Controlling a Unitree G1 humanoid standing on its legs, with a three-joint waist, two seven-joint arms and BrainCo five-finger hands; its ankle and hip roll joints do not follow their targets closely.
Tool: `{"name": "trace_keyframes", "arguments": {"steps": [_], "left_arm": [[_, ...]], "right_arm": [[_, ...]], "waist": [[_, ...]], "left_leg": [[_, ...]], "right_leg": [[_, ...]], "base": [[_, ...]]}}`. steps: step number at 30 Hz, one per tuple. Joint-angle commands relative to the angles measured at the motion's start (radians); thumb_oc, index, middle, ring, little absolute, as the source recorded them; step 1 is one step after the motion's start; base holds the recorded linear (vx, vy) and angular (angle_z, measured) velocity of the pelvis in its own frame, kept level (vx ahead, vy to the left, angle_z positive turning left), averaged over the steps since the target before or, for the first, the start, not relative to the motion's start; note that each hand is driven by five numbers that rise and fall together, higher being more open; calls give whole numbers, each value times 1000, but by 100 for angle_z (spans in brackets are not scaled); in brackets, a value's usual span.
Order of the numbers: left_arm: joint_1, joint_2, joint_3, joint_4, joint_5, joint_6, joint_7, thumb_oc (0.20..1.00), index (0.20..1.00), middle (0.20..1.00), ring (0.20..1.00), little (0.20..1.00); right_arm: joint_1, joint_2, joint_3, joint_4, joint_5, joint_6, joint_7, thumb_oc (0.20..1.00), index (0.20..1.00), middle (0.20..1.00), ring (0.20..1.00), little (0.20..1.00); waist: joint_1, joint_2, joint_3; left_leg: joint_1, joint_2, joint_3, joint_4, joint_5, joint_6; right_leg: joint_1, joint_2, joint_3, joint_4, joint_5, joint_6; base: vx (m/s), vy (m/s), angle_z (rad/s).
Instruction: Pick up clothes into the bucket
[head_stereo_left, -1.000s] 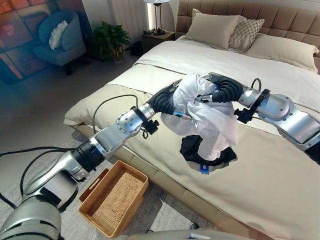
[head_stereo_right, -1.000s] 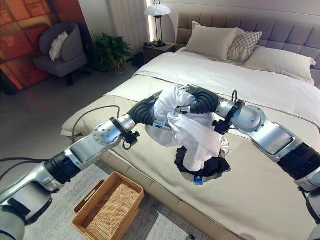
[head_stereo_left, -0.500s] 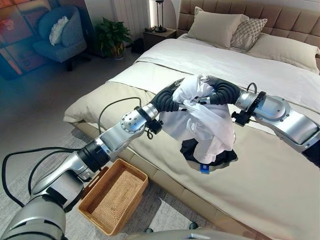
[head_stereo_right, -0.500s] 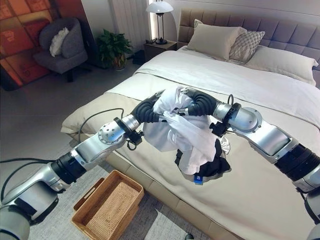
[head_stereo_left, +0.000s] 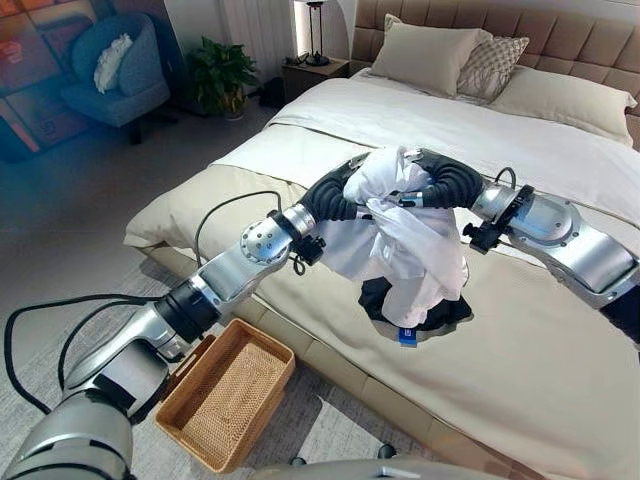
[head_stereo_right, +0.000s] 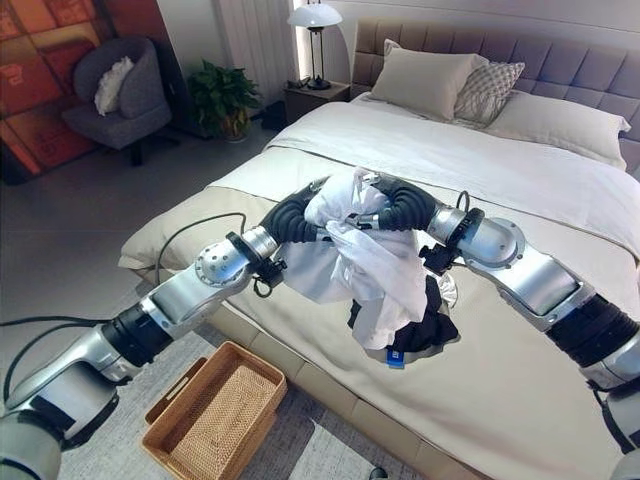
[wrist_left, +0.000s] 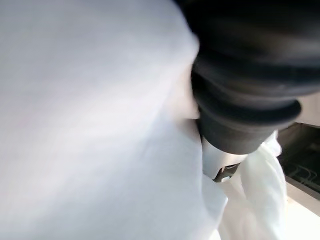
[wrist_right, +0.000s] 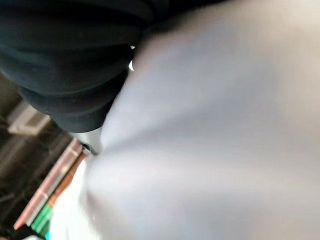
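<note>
Both arms meet over the bed (head_stereo_left: 560, 400), and a white garment (head_stereo_left: 405, 245) hangs bunched between them, lifted above the cover. The left hand (head_stereo_left: 338, 197) comes in from one side and the right hand (head_stereo_left: 447, 180) from the other; their dark ribbed covers show, but the fingers are buried in the cloth, and both hands are closed on it. The lower end of the white garment dangles down onto a dark garment (head_stereo_left: 425, 315) that lies crumpled on the bed.

A woven basket (head_stereo_left: 228, 394) sits on the floor beside the bed, under the left arm, well apart from the clothes.

The head views give this whole layout. The wrist views show white cloth pressed close against each camera, beside the hand's dark cover.
</note>
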Motion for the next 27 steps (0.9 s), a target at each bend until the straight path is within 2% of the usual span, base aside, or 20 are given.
{"name": "trace_keyframes", "arguments": {"steps": [1, 3, 4, 5, 6, 10, 14, 21, 23, 24, 25, 26, 27], "left_arm": [[21, 15, 1, 70, 37, -27, -15, 200, 200, 200, 200, 200], [30, 10, 13, 76, 47, -27, -8, 200, 200, 200, 200, 200], [-30, 77, 28, 1, -7, -32, 15, 200, 200, 200, 200, 200], [-31, 77, 27, 1, -7, -32, 15, 200, 200, 200, 200, 200], [60, 119, 108, -50, -5, -35, 20, 200, 200, 200, 200, 200], [151, 134, 180, -72, -8, -35, 16, 200, 200, 200, 200, 200], [276, 201, 297, -121, -35, -35, 21, 200, 200, 200, 200, 200], [390, 229, 423, -149, -43, -41, 38, 200, 200, 200, 200, 200], [466, 239, 505, -159, -30, -46, 45, 200, 200, 200, 200, 200], [469, 240, 508, -162, -29, -45, 44, 200, 200, 200, 200, 200], [527, 236, 572, -160, -16, -50, 51, 200, 200, 200, 200, 200], [531, 237, 574, -162, -16, -49, 51, 200, 200, 200, 200, 200], [589, 223, 643, -152, -2, -53, 60, 200, 200, 200, 200, 200]], "right_arm": [[-20, 3, -135, -40, -34, -97, -68, 1000, 1000, 1000, 1000, 1000], [-4, 3, -162, -34, -46, -99, -83, 1000, 1000, 1000, 1000, 1000], [58, -5, -229, -44, -75, -97, -113, 1000, 1000, 1000, 1000, 1000], [60, -5, -231, -45, -75, -97, -113, 1000, 1000, 1000, 1000, 1000], [127, -10, -316, -47, -95, -91, -112, 1000, 1000, 1000, 1000, 1000], [161, -7, -374, -7, -108, -83, -139, 1000, 1000, 1000, 1000, 1000], [247, -3, -461, 11, -101, -76, -148, 1000, 1000, 1000, 1000, 1000], [309, 14, -525, 27, -103, -73, -153, 1000, 1000, 1000, 1000, 1000], [346, 26, -564, 37, -107, -74, -159, 1000, 1000, 1000, 1000, 1000], [347, 27, -564, 36, -107, -74, -158, 1000, 1000, 1000, 1000, 1000], [377, 41, -594, 40, -109, -74, -158, 1000, 1000, 1000, 1000, 1000], [378, 42, -594, 39, -109, -74, -158, 1000, 1000, 1000, 1000, 1000], [415, 64, -625, 45, -113, -73, -155, 1000, 1000, 1000, 1000, 1000]], "waist": [[13, -45, -52], [13, -45, -53], [11, -40, -52], [12, -40, -52], [19, -41, -52], [25, -46, -59], [32, -46, -63], [40, -47, -64], [46, -47, -61], [45, -48, -62], [49, -48, -58], [49, -48, -59], [54, -49, -54]], "left_leg": [[-80, -19, -16, 140, -79, -1], [-80, -20, -17, 140, -80, -1], [-83, -21, -22, 142, -79, 0], [-83, -21, -22, 142, -80, 0], [-83, -22, -25, 143, -81, 1], [-80, -20, -25, 140, -83, 0], [-73, -19, -28, 136, -84, 0], [-69, -21, -31, 133, -86, 0], [-68, -21, -33, 131, -87, 1], [-68, -21, -33, 131, -87, 1], [-69, -22, -35, 131, -88, 1], [-69, -22, -35, 131, -88, 1], [-71, -22, -37, 130, -88, 2]], "right_leg": [[-12, -51, -26, 127, -79, 47], [-11, -50, -26, 127, -80, 46], [-10, -50, -30, 127, -78, 47], [-10, -50, -30, 127, -79, 47], [-8, -51, -33, 124, -80, 46], [-1, -51, -34, 118, -82, 45], [7, -51, -37, 115, -83, 45], [12, -51, -40, 113, -85, 43], [11, -51, -41, 112, -85, 43], [11, -51, -41, 112, -85, 43], [9, -51, -41, 112, -85, 43], [9, -51, -41, 112, -86, 43], [8, -51, -43, 112, -86, 42]], "base": [[5, 7, -3], [0, 0, 0], [0, 0, 0], [0, 0, 0], [0, 0, 0], [0, 0, 0], [0, 0, 0], [0, 0, 0], [0, 0, 0], [0, 0, 0], [0, 0, 0], [0, 0, 0], [0, 0, 0]]}}
